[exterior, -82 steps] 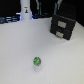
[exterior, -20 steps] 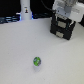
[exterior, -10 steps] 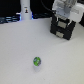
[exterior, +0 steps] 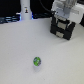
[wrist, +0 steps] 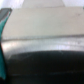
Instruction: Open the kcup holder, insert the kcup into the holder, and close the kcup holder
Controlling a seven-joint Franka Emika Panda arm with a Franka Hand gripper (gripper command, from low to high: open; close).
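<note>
- My pincer hangs over the top of the kcup holder, near the surface's far edge; I cannot tell how wide it stands.
- The kcup lies alone toward the near edge, well apart from the holder.
- My wrist view is blurred.

A pale, evenly lit tabletop is seen across the near & middle area. Far bkgd is dark. A white bottle-shaped object is set far-left.
</note>
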